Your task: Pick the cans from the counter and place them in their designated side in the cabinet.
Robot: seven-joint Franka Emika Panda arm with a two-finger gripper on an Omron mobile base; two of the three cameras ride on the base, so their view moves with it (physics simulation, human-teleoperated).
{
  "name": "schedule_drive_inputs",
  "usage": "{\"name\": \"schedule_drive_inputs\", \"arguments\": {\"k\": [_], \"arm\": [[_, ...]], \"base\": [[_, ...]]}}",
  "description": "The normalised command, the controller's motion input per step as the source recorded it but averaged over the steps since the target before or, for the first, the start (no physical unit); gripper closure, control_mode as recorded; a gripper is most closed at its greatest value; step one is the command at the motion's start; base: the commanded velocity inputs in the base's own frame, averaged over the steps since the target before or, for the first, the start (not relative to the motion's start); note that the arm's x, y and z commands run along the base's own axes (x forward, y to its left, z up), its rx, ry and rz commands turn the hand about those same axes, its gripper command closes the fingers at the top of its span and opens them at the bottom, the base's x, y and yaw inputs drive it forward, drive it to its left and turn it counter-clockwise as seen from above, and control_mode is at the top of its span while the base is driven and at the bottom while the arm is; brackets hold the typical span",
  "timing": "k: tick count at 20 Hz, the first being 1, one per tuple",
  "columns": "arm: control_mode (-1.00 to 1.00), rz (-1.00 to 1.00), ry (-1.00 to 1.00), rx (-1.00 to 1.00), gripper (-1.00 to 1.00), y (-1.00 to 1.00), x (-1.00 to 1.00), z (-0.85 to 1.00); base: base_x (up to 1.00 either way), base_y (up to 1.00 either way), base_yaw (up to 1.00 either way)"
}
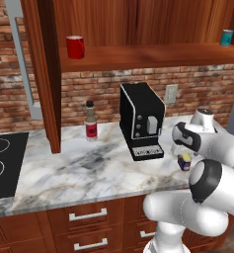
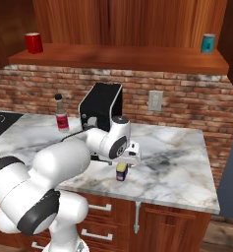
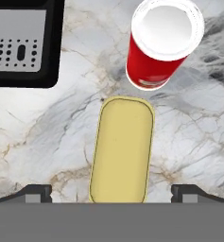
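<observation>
- Cooktop (image 1: 2,165): black, set into the far left end of the counter (image 1: 89,170), a white-and-grey veined marble top over reddish drawers.
- Red mug (image 1: 75,47): upright on the left part of the cabinet (image 1: 138,20) shelf.
- Bottle (image 1: 91,122): dark cap, red label, upright on the counter near the brick wall, left of the coffee machine.
- Coffee machine (image 1: 140,120): black, standing at mid-counter against the wall.
- Blue can (image 2: 121,172): dark blue with a yellow top, on the counter near its front edge, directly below the hand. In the hand view its yellow top (image 3: 122,149) lies between the two fingers.
- Red can (image 3: 161,45): white top, upright on the counter just beyond the blue can.
- Gripper (image 2: 124,160): pointing down over the blue can; fingers (image 3: 37,194) spread wide on either side of it, not clamped on anything.
- Teal can (image 1: 226,37): upright at the right end of the cabinet shelf.
</observation>
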Motion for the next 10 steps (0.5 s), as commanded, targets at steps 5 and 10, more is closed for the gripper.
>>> {"name": "schedule_drive_inputs", "arguments": {"k": [5, 10], "arm": [[-1.0, 0.0, 0.04, 0.01, -1.0, 0.0, 0.08, -0.18], [-1.0, 0.0, 0.04, 0.0, -1.0, 0.0, 0.06, -0.17]], "base": [[0.0, 0.0, 0.0], [0.0, 0.0, 0.0]]}}
